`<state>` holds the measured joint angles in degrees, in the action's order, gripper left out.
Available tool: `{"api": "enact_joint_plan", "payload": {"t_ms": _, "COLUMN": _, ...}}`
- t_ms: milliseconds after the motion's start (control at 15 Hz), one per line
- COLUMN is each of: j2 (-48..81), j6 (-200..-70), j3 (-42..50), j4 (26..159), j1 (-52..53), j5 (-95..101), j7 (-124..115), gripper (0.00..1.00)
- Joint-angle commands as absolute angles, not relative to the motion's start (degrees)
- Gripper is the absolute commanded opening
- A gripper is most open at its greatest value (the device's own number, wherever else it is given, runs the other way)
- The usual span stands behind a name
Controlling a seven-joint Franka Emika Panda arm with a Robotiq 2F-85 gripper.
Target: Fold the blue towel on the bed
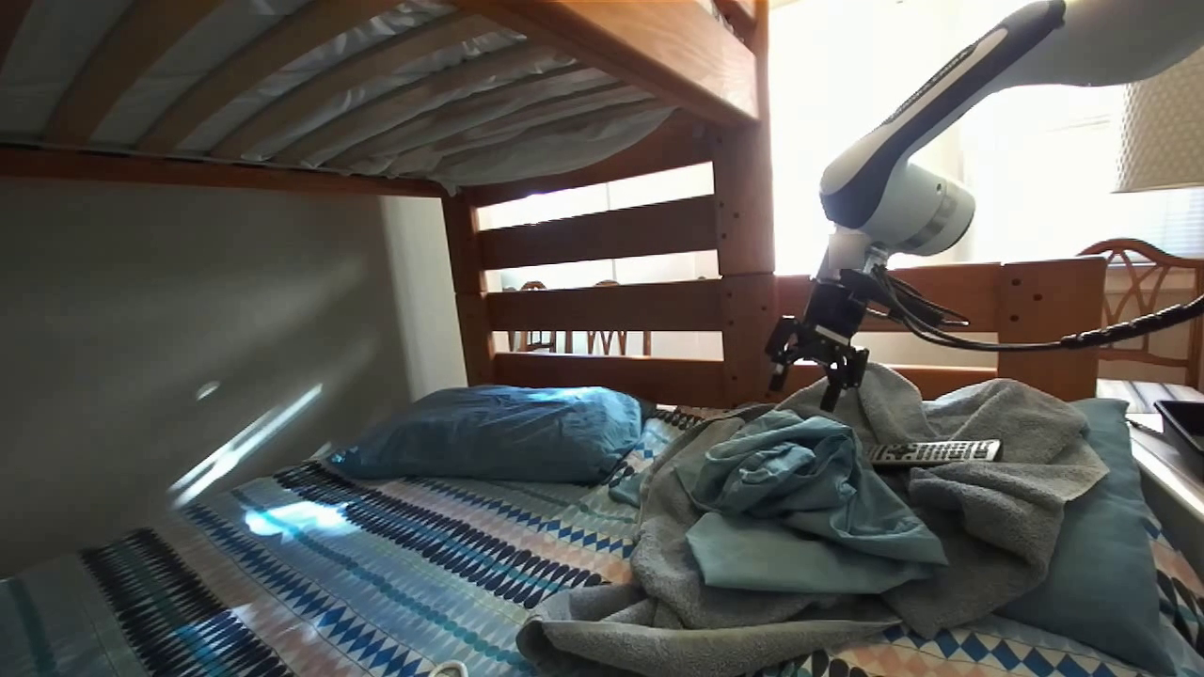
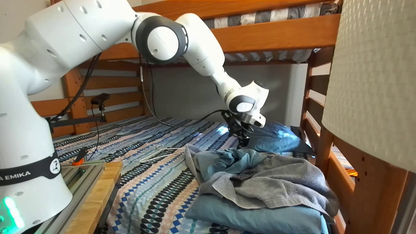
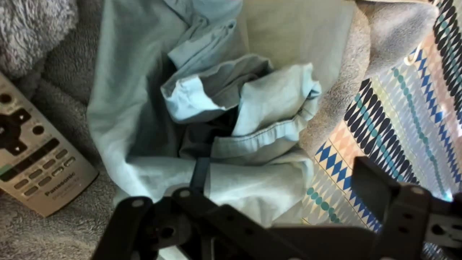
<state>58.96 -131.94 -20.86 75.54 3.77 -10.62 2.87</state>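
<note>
A light blue cloth, the blue towel (image 1: 809,545), lies crumpled on top of a grey towel on the bed. It also shows in an exterior view (image 2: 234,161) and fills the middle of the wrist view (image 3: 252,180), with an upturned, folded opening at its centre. My gripper (image 1: 802,384) is open and empty, pointing down above the far side of the blue towel. In the wrist view the gripper (image 3: 285,175) has one finger over the blue cloth and the other over the patterned bedspread. I cannot tell whether a fingertip touches the cloth.
The grey towel (image 1: 1011,423) is bunched under and beside the blue cloth. A remote control (image 1: 936,453) lies on it. A blue pillow (image 1: 508,432) lies near the wall, another (image 2: 260,211) under the grey towel. Bunk posts (image 1: 743,207) and a lampshade (image 2: 370,81) stand nearby.
</note>
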Motion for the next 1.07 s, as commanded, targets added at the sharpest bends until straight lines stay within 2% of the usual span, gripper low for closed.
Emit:
{"api": "enact_joint_plan", "payload": {"t_ms": 0, "j2": 50.70, "j6": -132.57, "j3": -18.57, "j4": 86.75, "j1": 5.27, "j5": -13.87, "j7": -0.79, "gripper": 1.00}}
{"api": "enact_joint_plan", "payload": {"t_ms": 667, "j2": 52.27, "j6": -142.05, "j3": -14.76, "j4": 90.38, "j1": 6.83, "j5": -12.73, "j7": -0.28, "gripper": 1.00}}
{"api": "enact_joint_plan", "payload": {"t_ms": 733, "j2": 52.48, "j6": -142.14, "j3": -14.77, "j4": 90.36, "j1": 6.76, "j5": -12.85, "j7": -0.36, "gripper": 0.95}}
{"api": "enact_joint_plan", "payload": {"t_ms": 800, "j2": 52.73, "j6": -142.18, "j3": -14.97, "j4": 90.30, "j1": 6.58, "j5": -12.99, "j7": -0.11, "gripper": 0.72}}
{"api": "enact_joint_plan", "payload": {"t_ms": 933, "j2": 53.33, "j6": -142.21, "j3": -15.17, "j4": 90.03, "j1": 6.41, "j5": -13.16, "j7": -0.01, "gripper": 0.69}}
{"api": "enact_joint_plan", "payload": {"t_ms": 1000, "j2": 53.77, "j6": -142.29, "j3": -15.27, "j4": 89.66, "j1": 6.43, "j5": -13.13, "j7": 0.18, "gripper": 0.62}}
